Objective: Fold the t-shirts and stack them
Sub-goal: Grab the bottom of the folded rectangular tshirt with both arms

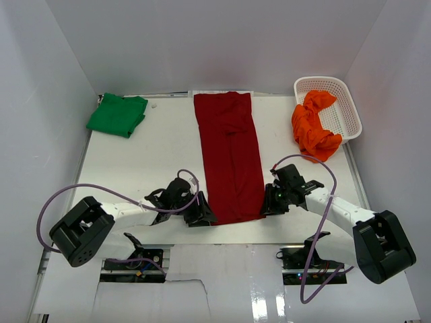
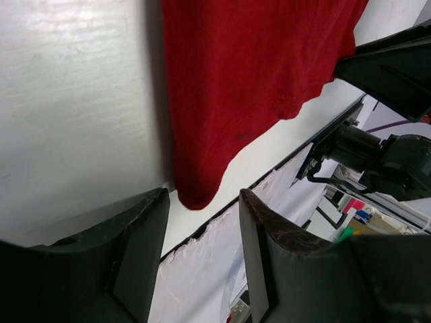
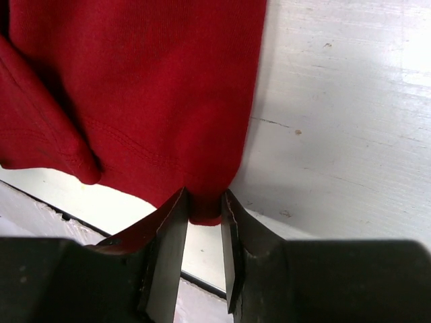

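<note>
- One bright green t-shirt (image 1: pixel 117 114) lies folded at the table's far left corner.
- Left gripper (image 2: pixel 202 202): fingers spread wide, holding nothing, with the red shirt's near left corner just ahead of the gap.
- One dark red t-shirt (image 1: pixel 230 158) lies as a long strip down the table's middle, between the two grippers.
- Right gripper (image 3: pixel 204 202): fingers drawn narrow around the red shirt's near right corner, apparently pinching it.
- One orange t-shirt (image 1: pixel 313 128) is crumpled over the rim of the single white basket (image 1: pixel 347 108), far right.
</note>
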